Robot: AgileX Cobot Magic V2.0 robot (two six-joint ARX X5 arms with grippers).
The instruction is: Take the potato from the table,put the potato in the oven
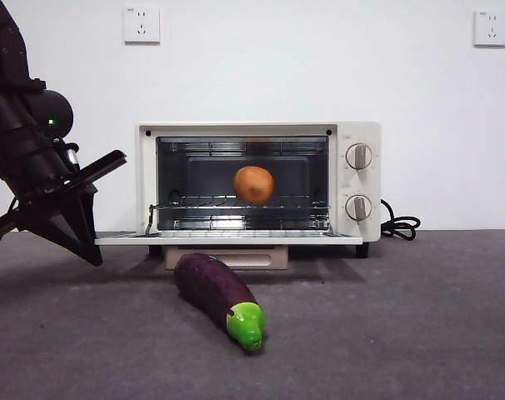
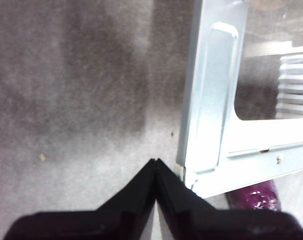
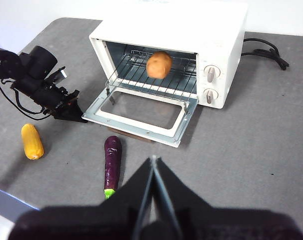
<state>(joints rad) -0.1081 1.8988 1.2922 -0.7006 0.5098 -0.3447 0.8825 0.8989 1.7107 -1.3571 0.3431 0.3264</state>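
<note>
The potato (image 1: 253, 184) is sitting on the oven (image 1: 358, 236) rack. The left end effector (image 3: 71, 111), pressed together, is waiting beside the lowered door (image 3: 141, 120); shutting it likely follows.

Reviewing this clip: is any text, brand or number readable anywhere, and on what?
None is legible.
Cream-white toaster oven: tiny marks around its two round knobs, too small to read.
White wall sockets: small marks above the holes, unreadable.
No writing shows on the orange-brown potato or purple eggplant.
</note>
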